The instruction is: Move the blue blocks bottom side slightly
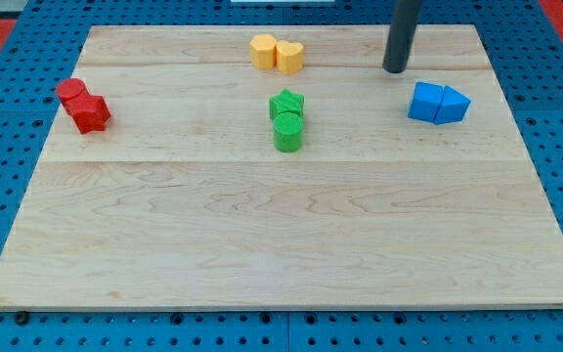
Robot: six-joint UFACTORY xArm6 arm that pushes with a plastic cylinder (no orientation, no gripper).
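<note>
Blue blocks, the task's pair, sit at the right of the frame on the pale wooden table [281,235]: a blue cube-like block [425,102] touching a blue wedge-shaped block [453,106] on its right; no jaws exist on this arm, only a dark rod, so nothing is grasped. Going from near to far: the lower half of the table carries no blocks; at mid-depth a green cylinder [287,132] touches a green star-shaped block [286,103] just above it, near the centre; at the left edge two red blocks of unclear shape, one [71,93] touching the other [91,112]; further up, at the top centre, a yellow hexagonal block [263,51] touches a yellow heart-shaped block [289,56]; my tip [396,70] rests just above and left of the blue cube-like block, apart from it.
</note>
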